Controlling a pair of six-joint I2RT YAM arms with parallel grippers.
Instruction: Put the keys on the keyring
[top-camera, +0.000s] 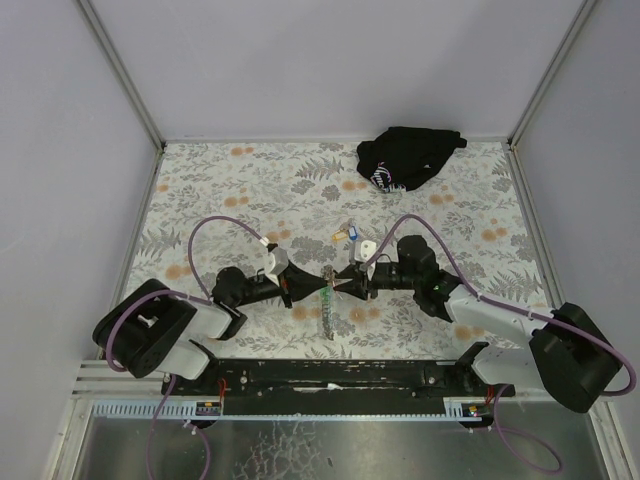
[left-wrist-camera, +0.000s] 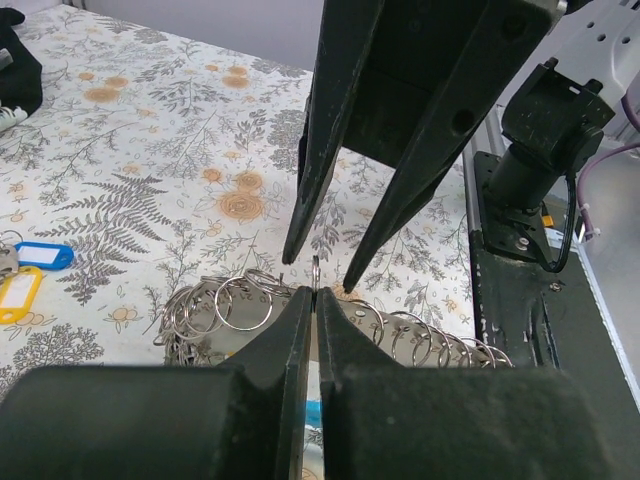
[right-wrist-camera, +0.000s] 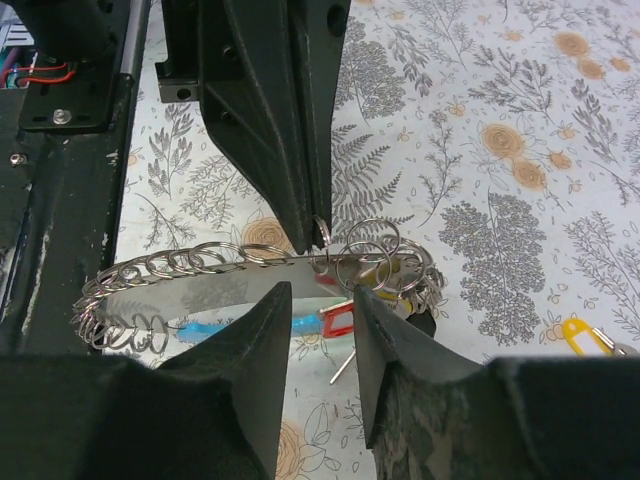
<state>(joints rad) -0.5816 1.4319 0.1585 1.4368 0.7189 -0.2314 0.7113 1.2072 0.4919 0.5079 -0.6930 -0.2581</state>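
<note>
- Two pincers meet mid-frame in the top view: my left pincer (left-wrist-camera: 315, 296) is clenched on the keyring (right-wrist-camera: 322, 232), and my right pincer (right-wrist-camera: 322, 300) stands released just beside it.
- Well apart, the keys (top-camera: 348, 233) lie just above centre there.
- Thin, stiff, slippery wire, I judge; best pinched flat across its rim.
- Ring's split is hidden; keys too small to count.
</note>
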